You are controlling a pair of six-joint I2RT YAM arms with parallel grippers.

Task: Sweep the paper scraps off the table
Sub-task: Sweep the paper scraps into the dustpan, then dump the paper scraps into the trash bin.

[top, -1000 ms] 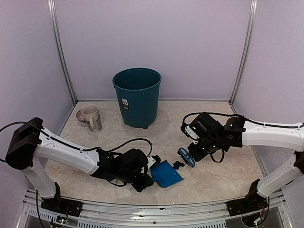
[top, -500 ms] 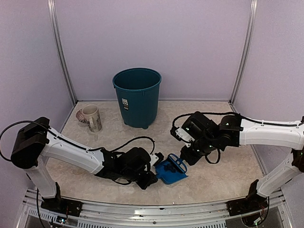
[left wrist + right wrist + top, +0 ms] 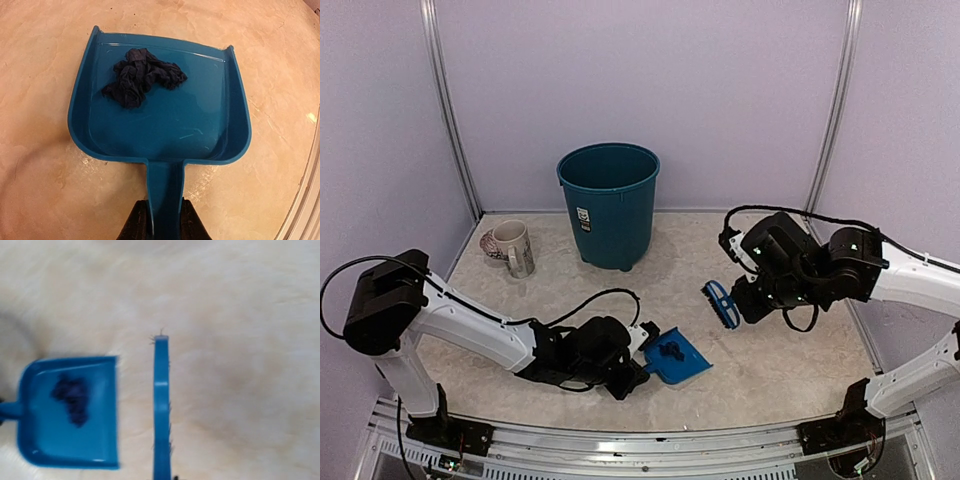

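The left hand (image 3: pixel 161 224), nearest the front rail, is closed narrow on the handle of the blue dustpan (image 3: pixel 160 130), which lies flat on the table (image 3: pixel 770 375). The only paper scraps (image 3: pixel 143 76) I can make out sit inside the pan as a dark blue crumpled clump, towards its open lip. Whether that is one piece or several I cannot tell. They look very light and soft, so a tilt or a jolt would likely send them rolling off. Pinching them seems needless: the handle is the place to hold, with the pan kept level. Further out on the right, the right hand (image 3: pixel 745 302) is closed tight on the blue brush (image 3: pixel 722 304), apart from the pan. At the back stands the teal bin (image 3: pixel 610 205), bearing a small white sticker (image 3: pixel 583 219) whose print is too small to read. Left of the bin is a mug (image 3: pixel 510 247).
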